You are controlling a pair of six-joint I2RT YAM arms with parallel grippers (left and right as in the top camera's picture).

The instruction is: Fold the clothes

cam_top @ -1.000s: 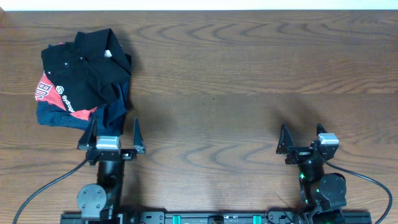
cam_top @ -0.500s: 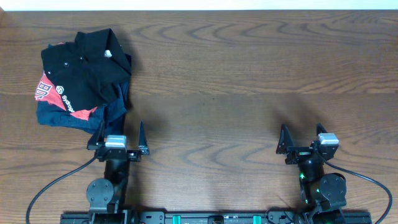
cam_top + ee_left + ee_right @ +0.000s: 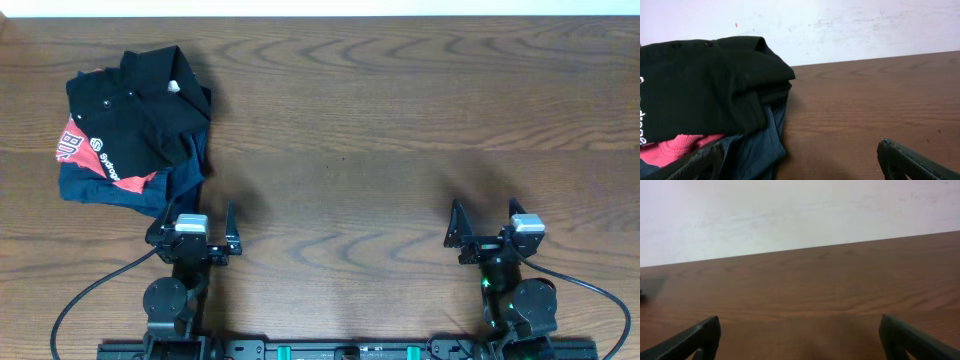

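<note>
Black shirt [image 3: 140, 105]: bunched at the bench's [image 3: 400, 120] ten o'clock, lying on a red shirt [image 3: 70, 140] and a navy garment [image 3: 100, 188]. Left gripper [image 3: 193, 218]: spread, empty, just beside the pile's five o'clock edge. Right gripper [image 3: 487, 220]: spread, empty, well apart. Risk, as we judge it: a pinch there catches navy cloth first and drags every layer.

We see a brown wooden table [image 3: 400, 120]. Near its far left corner a heap of clothes [image 3: 135, 140] rests on it, navy garment [image 3: 100, 190] lowest against the wood, black shirt [image 3: 140, 100] topmost
</note>
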